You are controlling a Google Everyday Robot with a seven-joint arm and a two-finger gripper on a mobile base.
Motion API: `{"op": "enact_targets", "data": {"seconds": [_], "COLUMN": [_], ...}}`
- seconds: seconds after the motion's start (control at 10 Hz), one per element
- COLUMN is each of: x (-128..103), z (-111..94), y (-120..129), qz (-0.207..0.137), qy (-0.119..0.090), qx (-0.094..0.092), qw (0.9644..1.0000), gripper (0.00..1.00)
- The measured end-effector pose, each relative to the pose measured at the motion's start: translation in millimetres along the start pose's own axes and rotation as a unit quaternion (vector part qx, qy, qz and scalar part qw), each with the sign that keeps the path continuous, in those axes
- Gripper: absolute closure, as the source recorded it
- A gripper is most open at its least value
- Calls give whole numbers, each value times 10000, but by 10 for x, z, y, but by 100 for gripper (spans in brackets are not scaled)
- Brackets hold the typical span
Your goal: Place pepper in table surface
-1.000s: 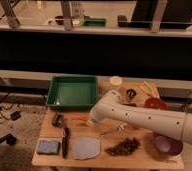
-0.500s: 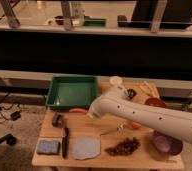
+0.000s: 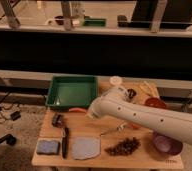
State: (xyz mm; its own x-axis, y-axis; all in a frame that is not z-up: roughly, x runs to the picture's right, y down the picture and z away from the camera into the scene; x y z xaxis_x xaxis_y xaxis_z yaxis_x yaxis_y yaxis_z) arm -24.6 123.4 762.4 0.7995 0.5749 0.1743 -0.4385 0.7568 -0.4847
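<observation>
I can make out only a short red-orange sliver of the pepper (image 3: 77, 110), held up in the gripper well above the table, in front of the front wall of the green tray (image 3: 72, 92), toward the far left part of the desk. Its right end disappears behind the white arm (image 3: 144, 116), so I cannot see its tip. The gripper (image 3: 90, 113) sits at that same spot, at the arm's left end, and the arm's bulk covers the fingers; I cannot tell how far apart they stand, but they have hold of the pepper.

The arm runs in from the right edge and crosses the middle of the desk, hiding much of what lies behind it. Above it, near the far edge, a pale round lid or cup (image 3: 116, 80) shows, and a red-orange bowl (image 3: 155, 103) peeks out at the right. Along the near edge lie a blue sponge (image 3: 48, 147), a dark pen-like tool (image 3: 65, 142), a grey-blue cloth (image 3: 86, 148), a heap of dark brown bits (image 3: 123, 146) and a purple bowl (image 3: 167, 145) at the near right corner.
</observation>
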Motion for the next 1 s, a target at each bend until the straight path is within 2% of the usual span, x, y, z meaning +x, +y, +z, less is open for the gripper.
{"op": "enact_targets", "data": {"seconds": [0.3, 0.8, 1.0], "x": [98, 464, 546], "z": [130, 492, 604], "y": [62, 130, 159], "qz": [-8, 20, 8], "qy": [143, 568, 665], "qx": [-76, -235, -305], "qw": [9999, 9981, 9973], "gripper": [96, 96, 96]}}
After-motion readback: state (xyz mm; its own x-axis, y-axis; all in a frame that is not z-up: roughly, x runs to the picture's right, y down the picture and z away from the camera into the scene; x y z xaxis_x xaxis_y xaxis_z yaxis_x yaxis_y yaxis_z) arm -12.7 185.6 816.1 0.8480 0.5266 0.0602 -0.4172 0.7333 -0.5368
